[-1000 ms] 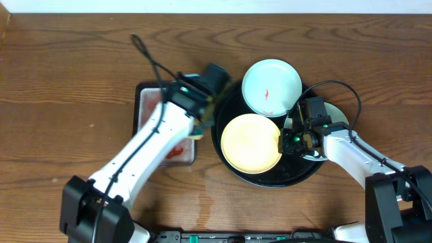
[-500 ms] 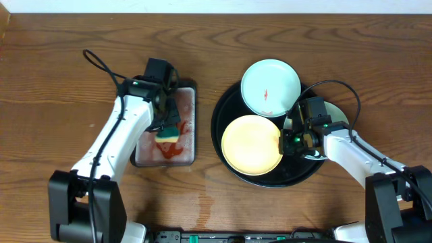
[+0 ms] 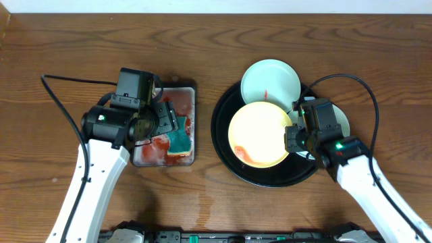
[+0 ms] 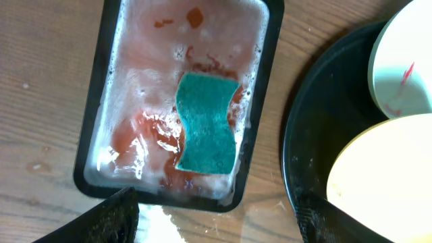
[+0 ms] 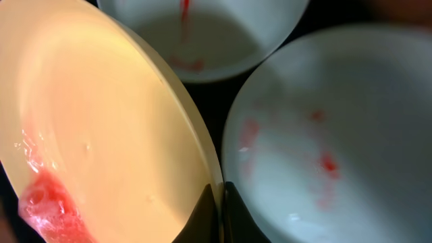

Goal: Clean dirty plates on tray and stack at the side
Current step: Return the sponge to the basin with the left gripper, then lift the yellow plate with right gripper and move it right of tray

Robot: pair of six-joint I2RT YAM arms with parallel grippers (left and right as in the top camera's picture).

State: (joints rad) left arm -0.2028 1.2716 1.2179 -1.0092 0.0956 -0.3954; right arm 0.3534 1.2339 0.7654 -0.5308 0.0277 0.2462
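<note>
The pale yellow plate [image 3: 260, 135] is tilted over the round black tray [image 3: 221, 138], with a red smear pooled at its lower edge [image 5: 47, 206]. My right gripper [image 3: 291, 135] is shut on the plate's right rim, its fingertips [image 5: 206, 216] pinching the edge. A mint-white plate [image 3: 271, 82] with a red streak lies at the tray's far side. Another mint-white plate [image 5: 331, 148], faintly pink-stained, sits under the right gripper. My left gripper [image 3: 165, 121] hangs open and empty above the green sponge [image 4: 206, 125].
The sponge lies in a smaller rectangular black tray [image 3: 192, 88] full of reddish foamy water, left of the round tray. Bare wood-grain tabletop [image 3: 61, 47] stretches to the left, back and front. A cable [image 3: 61, 81] loops behind the left arm.
My left arm swung from the round tray to the rectangular tray, opened, and left the sponge there. My right gripper tipped the yellow plate up by its rim, and red liquid now shows on it.
</note>
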